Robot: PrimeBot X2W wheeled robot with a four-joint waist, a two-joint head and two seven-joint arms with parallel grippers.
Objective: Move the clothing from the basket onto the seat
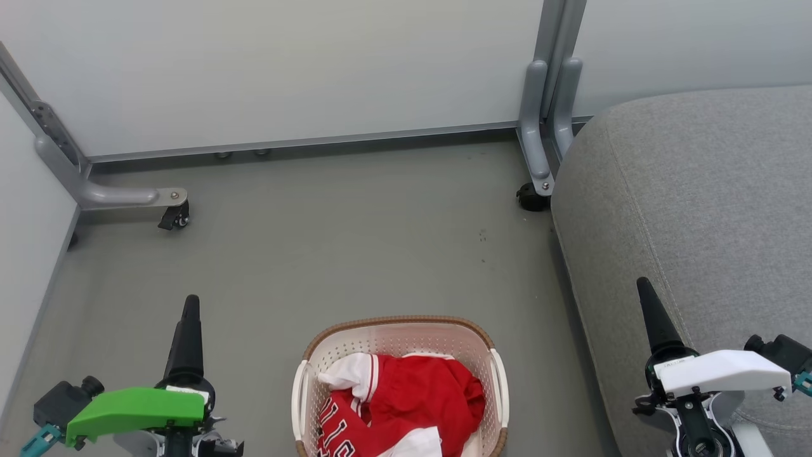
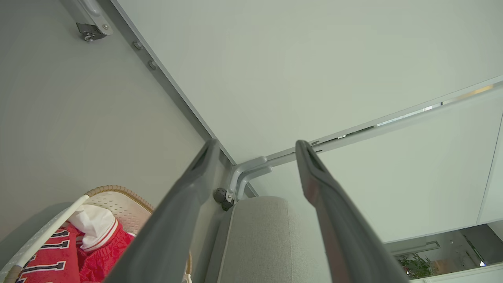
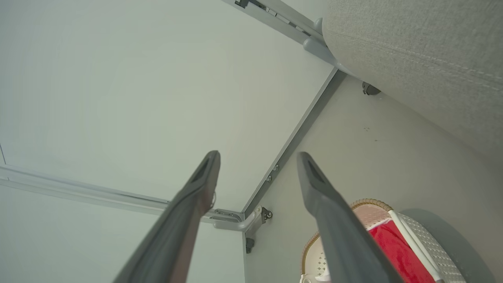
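The cream basket (image 1: 396,325) with its brown rim stands on the floor at the bottom middle of the head view. In it lies the red clothing (image 1: 422,393) with white trim; a jersey with black-and-white lettering is at its left. The light grey seat (image 1: 698,190) fills the right side, close to the basket. My left gripper (image 1: 189,310) hangs left of the basket and my right gripper (image 1: 644,291) hovers over the seat's near edge. Both are open and empty, their fingers wide apart in the wrist views (image 2: 256,144) (image 3: 258,156). The basket (image 2: 118,190) (image 3: 369,203) and the clothing (image 2: 51,255) (image 3: 397,247) sit low in those views.
Pale partition walls (image 1: 285,63) close off the back and left. Their grey metal feet with casters (image 1: 172,214) (image 1: 531,197) stand on the floor at the left and beside the seat's far corner. Bare grey floor (image 1: 355,241) stretches ahead of the basket.
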